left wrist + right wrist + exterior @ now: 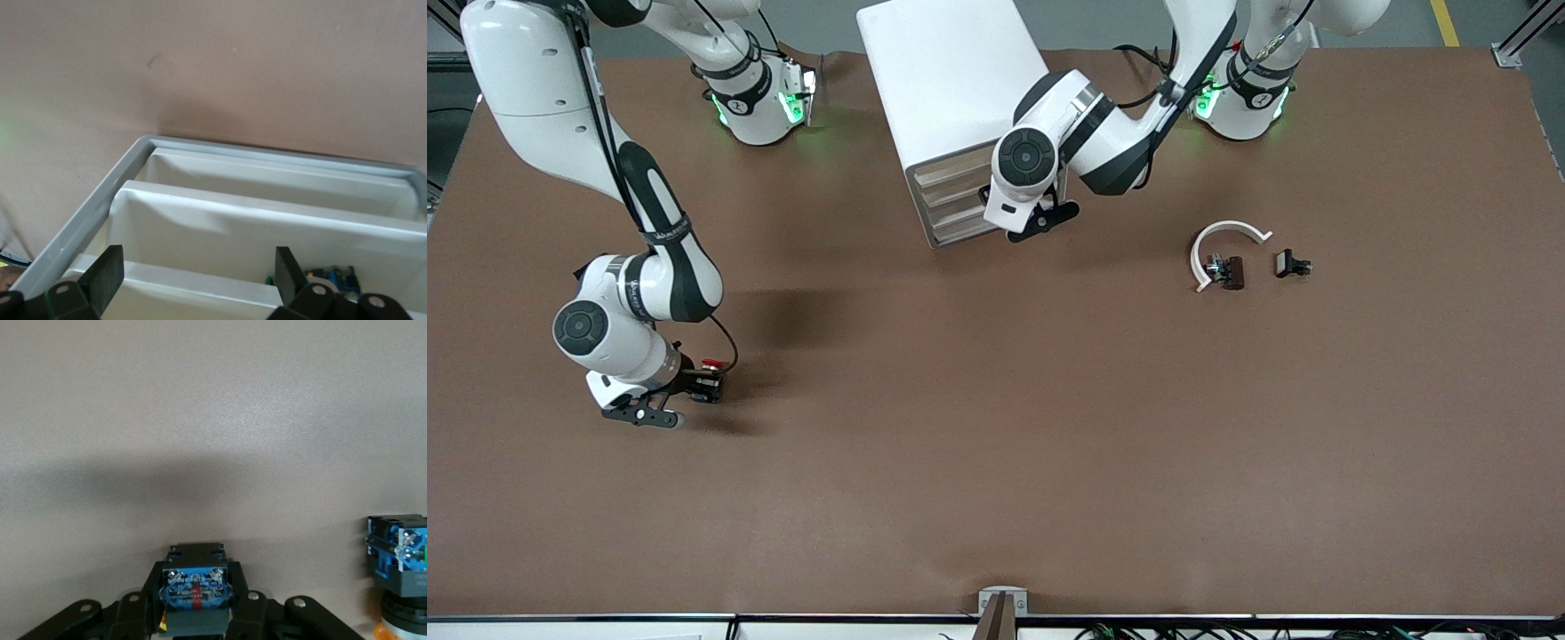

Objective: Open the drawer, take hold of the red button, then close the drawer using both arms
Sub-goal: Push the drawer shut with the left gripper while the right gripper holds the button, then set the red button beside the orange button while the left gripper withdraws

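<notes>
The white cabinet [951, 80] stands near the arms' bases. My left gripper [1042, 220] is at its front. In the left wrist view the drawer's white tray [267, 220] lies open below, and the left gripper [197, 267] is open. A small blue-labelled part [330, 275] lies in the tray. My right gripper [698, 387] is low over the table at the right arm's end. It is shut [198, 587] on the button's black and grey body [197, 570]. Its red cap [711, 364] shows.
An alike orange-capped button [397, 567] stands beside the right gripper. Toward the left arm's end lie a white curved piece [1227, 238], a dark brown part [1232, 272] and a small black part [1291, 263]. The left hand hides part of the cabinet's front.
</notes>
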Available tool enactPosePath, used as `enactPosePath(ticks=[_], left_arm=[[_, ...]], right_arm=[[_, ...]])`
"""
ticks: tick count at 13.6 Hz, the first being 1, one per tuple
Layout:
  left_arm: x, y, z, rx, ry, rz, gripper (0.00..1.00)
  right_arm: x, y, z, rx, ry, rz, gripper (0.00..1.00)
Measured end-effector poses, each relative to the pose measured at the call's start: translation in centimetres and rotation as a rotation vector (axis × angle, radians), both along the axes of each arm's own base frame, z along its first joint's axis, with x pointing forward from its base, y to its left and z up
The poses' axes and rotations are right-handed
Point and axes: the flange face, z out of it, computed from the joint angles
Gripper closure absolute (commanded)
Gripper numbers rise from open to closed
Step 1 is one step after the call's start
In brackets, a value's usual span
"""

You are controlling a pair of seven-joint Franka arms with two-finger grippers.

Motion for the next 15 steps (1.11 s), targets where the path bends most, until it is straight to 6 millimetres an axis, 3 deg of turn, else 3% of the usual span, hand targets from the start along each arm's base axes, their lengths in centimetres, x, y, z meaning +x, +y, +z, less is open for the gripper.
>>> enactPosePath(ticks=[2, 6, 7, 8, 12, 15], left_arm=[[3.9, 2.0, 1.5, 0.021, -0.077, 0.004, 0.00], [13.1, 8.7, 6.6, 0.068, -0.249, 0.052, 0.00], [14.8, 10.7, 8.1, 0.075, -0.283, 0.058, 0.00], [16.3, 12.9, 9.7, 0.075, -0.307, 0.048, 0.00], [22.4, 24.9, 16.0, 0.014, -0.330, -0.074, 0.00], [24.4, 32.0, 19.6, -0.014, -0.351, -0.122, 0.00]], right_arm=[[0.0, -0.5, 0.0, 0.000, 0.003, -0.009, 1.00], [-0.3, -1.8, -0.2, 0.000, 0.022, -0.024, 1.00], [-0.4, -1.9, -0.2, 0.001, 0.028, -0.025, 0.69], [-0.4, -1.9, -0.2, 0.001, 0.033, -0.025, 0.01], [-0.4, -1.4, -0.1, 0.006, 0.068, -0.018, 0.00], [0.9, -0.9, 3.0, 0.010, 0.129, -0.013, 0.00]])
